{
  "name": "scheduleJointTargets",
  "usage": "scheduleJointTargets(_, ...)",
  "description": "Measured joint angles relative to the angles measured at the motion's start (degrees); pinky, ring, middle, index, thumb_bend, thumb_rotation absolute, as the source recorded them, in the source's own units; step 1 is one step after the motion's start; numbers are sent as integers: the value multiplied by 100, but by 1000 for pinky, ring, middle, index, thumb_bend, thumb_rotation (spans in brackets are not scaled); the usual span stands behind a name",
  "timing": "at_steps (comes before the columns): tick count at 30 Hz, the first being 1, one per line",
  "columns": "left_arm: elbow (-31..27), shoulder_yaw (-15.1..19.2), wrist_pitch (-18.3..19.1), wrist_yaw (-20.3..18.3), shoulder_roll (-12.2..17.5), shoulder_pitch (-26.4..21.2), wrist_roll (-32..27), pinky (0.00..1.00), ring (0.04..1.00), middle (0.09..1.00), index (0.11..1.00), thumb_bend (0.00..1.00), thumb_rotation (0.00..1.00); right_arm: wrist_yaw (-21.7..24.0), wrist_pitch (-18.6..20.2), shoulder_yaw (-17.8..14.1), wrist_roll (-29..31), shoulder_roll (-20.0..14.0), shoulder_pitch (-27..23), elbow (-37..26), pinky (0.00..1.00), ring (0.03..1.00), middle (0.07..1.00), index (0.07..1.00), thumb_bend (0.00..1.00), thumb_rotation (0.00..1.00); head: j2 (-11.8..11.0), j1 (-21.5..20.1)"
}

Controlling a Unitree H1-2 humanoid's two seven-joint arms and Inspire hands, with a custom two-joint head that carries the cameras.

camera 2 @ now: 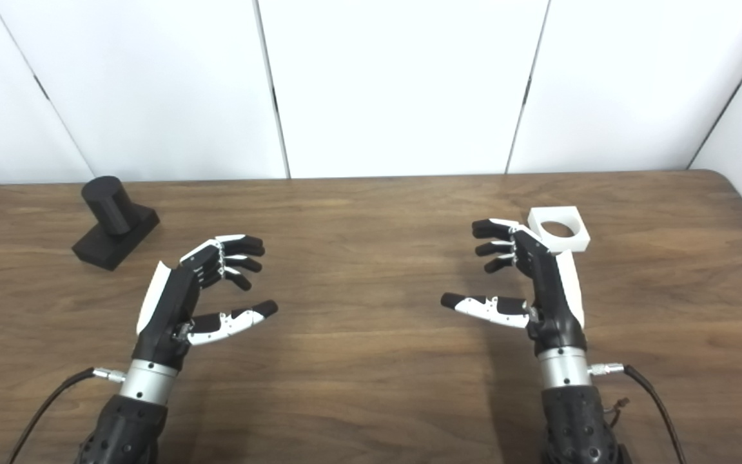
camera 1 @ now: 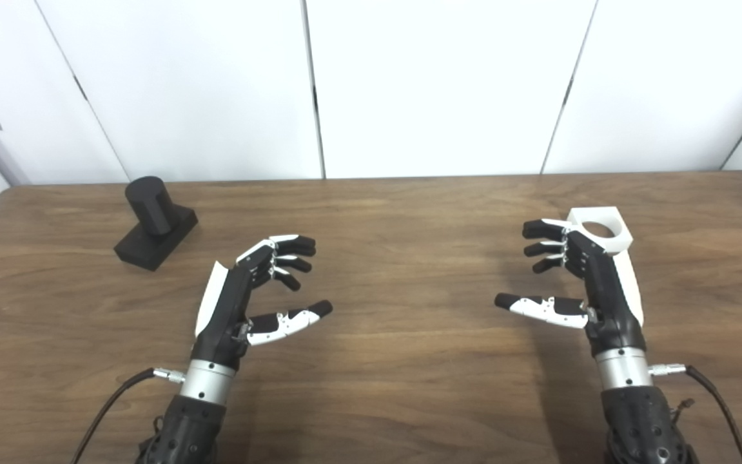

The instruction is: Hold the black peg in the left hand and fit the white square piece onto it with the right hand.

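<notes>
The black peg point(camera 1: 153, 222), a short cylinder standing on a square black base, rests on the wooden table point(camera 1: 396, 212) at the far left. The white square piece point(camera 2: 560, 228) with a round hole lies flat at the right. My left hand point(camera 1: 248, 290) hovers open over the table, to the right of the peg and nearer to me, well apart from it. My right hand point(camera 2: 525, 283) is open too, its fingers spread, just in front and to the left of the white piece; I cannot tell whether its back touches it.
White wall panels point(camera 1: 435, 84) rise straight behind the table's far edge. Cables point(camera 2: 651, 393) trail from both wrists toward the near edge. Bare wood lies between the two hands.
</notes>
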Motion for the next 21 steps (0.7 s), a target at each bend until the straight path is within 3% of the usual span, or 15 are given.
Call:
scheduleJointTargets(13, 1, -2, 0, -14, 0, -2, -19, 492, 639, 700, 680, 758, 0, 0, -1, 4, -12, 0, 0, 2, 483, 606, 681, 667, 598, 44, -9, 52)
scheduleJointTargets(19, 1, -46, 0, -10, -22, -3, -18, 467, 636, 700, 680, 760, 2, 36, 1, -17, 49, -30, 1, 0, 504, 617, 688, 675, 589, 35, -53, 684)
scheduleJointTargets(21, 1, -87, 0, -6, -72, -3, -19, 486, 639, 701, 681, 762, 0, 75, -6, -51, 93, -78, 4, 1, 507, 619, 684, 672, 589, 13, -105, 1323)
